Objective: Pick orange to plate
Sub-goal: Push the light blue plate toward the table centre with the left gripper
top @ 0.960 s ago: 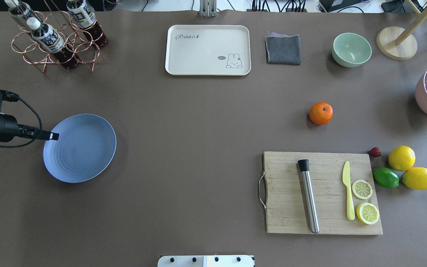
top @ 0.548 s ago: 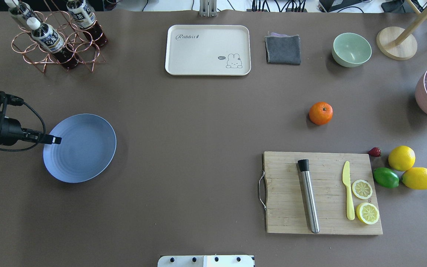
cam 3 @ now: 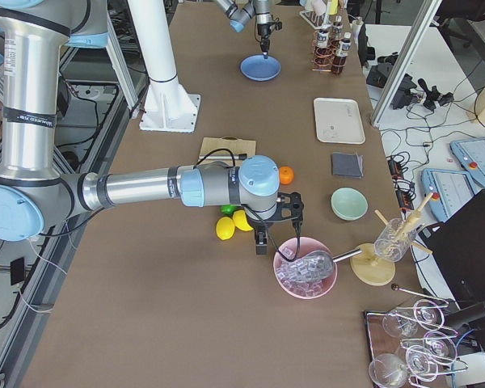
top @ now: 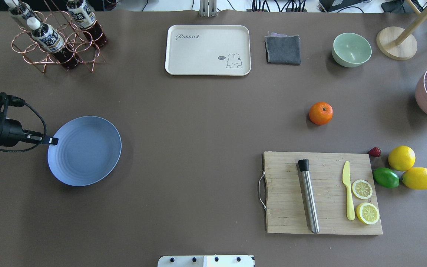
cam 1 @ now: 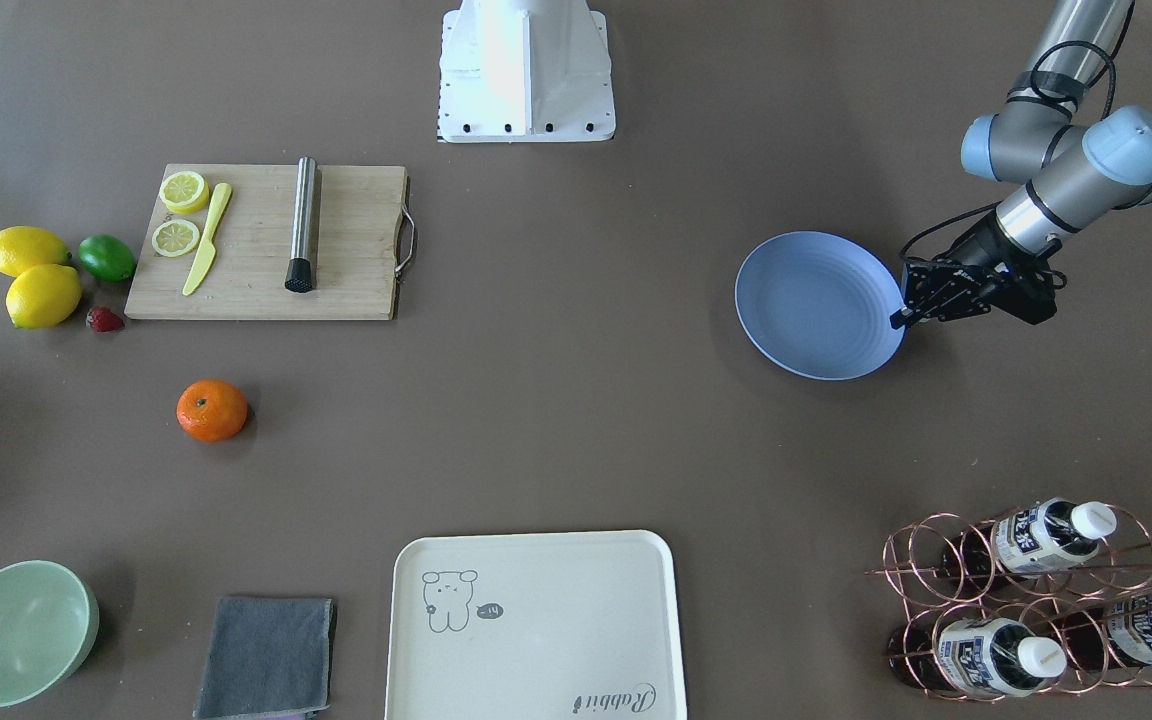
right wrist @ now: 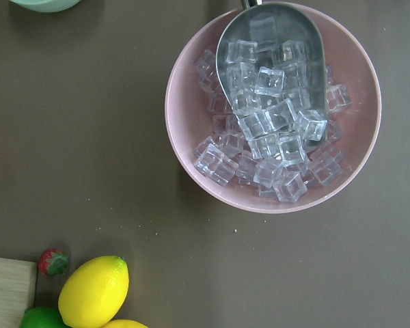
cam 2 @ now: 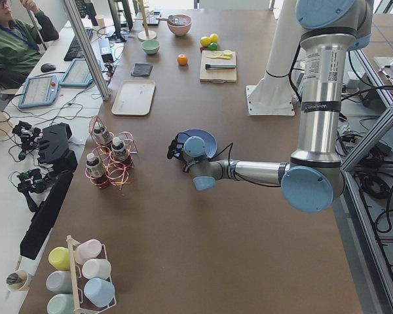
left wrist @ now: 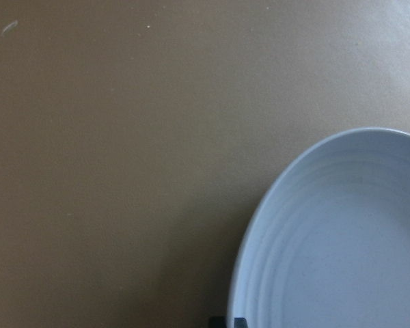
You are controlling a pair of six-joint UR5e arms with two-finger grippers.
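Note:
The orange (top: 320, 113) sits alone on the brown table right of centre, also visible in the front view (cam 1: 211, 410), with no gripper near it. The blue-grey plate (top: 84, 151) lies flat at the left and holds nothing. My left gripper (top: 52, 141) looks shut, its tip touching the plate's left rim (cam 1: 898, 318). The left wrist view shows only the plate's edge (left wrist: 342, 239) and bare table. My right gripper (cam 3: 261, 247) hangs between the lemons and the pink bowl, seen only from the side, so I cannot tell whether it is open or shut.
A cutting board (top: 291, 222) carries a steel muddler, a yellow knife and lemon slices. Two lemons (top: 401, 158), a lime and a strawberry lie beside it. At the back are a cream tray (top: 208, 50), a grey cloth, a green bowl (top: 351, 49) and a bottle rack (top: 56, 37). A pink ice bowl (right wrist: 273, 109) is at far right.
The plate has slid slightly right and toward the robot. The left gripper's tip, earlier over the plate's inside, now sits at its left rim. The orange has not moved.

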